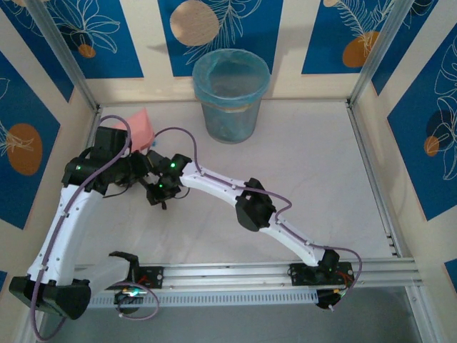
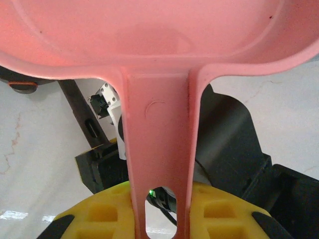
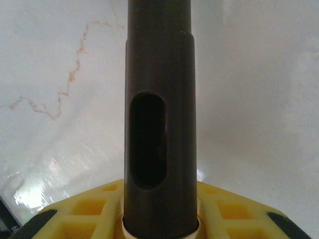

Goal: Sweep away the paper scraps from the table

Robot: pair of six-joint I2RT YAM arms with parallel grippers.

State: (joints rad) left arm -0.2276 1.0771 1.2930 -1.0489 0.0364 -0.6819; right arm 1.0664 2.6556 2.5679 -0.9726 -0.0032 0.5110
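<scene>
a: what are the surface and the room like?

b: a flat white table [image 1: 314,179] with aluminium rails [image 1: 250,273] along its near edge and down its right edge. blue-and-cream patterned walls [image 1: 93,36] close it in on 3 sides. from the right wrist, the white top carries a thin brownish wavy mark [image 3: 55,104].

a: and the paper scraps?

b: i cannot tell where they lie. a round bin [image 1: 230,96] with a pale blue liner stands at the middle of the far edge, but its inside is too blurred to read. the pink dustpan [image 1: 140,127] is held above the table near the far left corner, partly under the left arm. from the left wrist, the part of its pan [image 2: 159,40] in view is plain smooth pink.

a: the hands?

b: the left gripper [image 2: 159,211] is clamped on the dustpan's handle, which runs straight between its yellow fingers [image 2: 104,214]. the right gripper [image 3: 159,216] is closed around a dark handle [image 3: 160,99] with a long oval slot.

a: room to move?

b: both grippers are crowded together near the left edge, the right gripper [image 1: 156,191] just beside the left gripper [image 1: 128,148]. the right arm stretches across from the near right corner. the right half of the table, from the bin to the near rail, is open white surface.
</scene>
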